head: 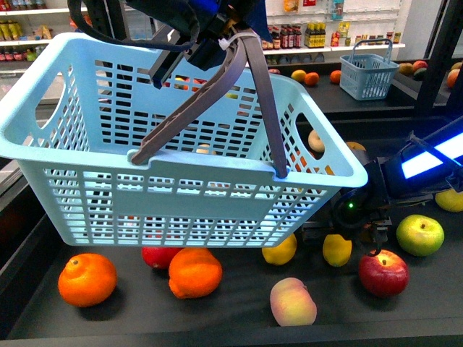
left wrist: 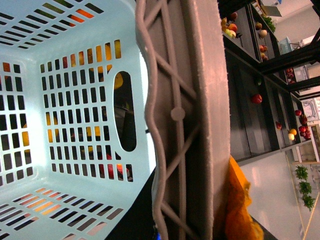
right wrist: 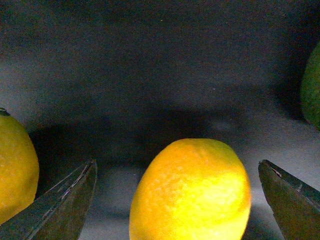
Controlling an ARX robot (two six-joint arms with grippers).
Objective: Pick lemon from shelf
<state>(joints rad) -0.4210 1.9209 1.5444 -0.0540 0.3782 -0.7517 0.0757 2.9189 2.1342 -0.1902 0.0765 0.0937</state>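
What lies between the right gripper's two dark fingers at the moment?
One oval yellow lemon sits between the right gripper's open fingers, touching neither, resting on the black shelf deck. The right wrist view shows this.

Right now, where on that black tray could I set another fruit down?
Bare deck lies between the right orange and the peach, and in front of the right red apple toward the corner. Crowded around the lemon at the right gripper and beneath the basket.
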